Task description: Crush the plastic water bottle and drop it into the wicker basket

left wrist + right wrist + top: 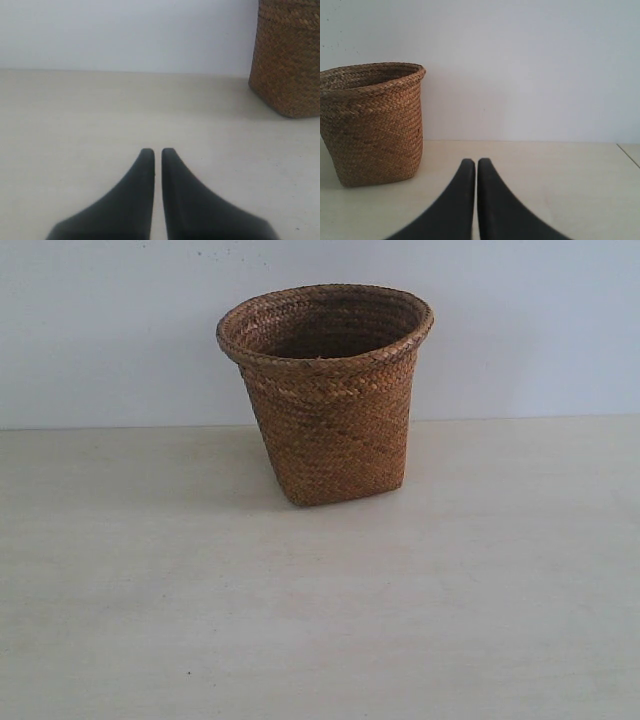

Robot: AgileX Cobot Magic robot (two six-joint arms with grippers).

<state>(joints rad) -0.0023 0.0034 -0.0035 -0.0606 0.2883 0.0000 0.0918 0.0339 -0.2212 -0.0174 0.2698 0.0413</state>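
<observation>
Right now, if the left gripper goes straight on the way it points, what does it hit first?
Not the basket; it stands to one side of that line. Ahead of the left gripper is only bare table, then the wall. Which comes first is hard to judge.

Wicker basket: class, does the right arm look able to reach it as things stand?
Probably yes: only bare table lies between the shut right gripper and the wicker basket; nothing stands in between.
</observation>
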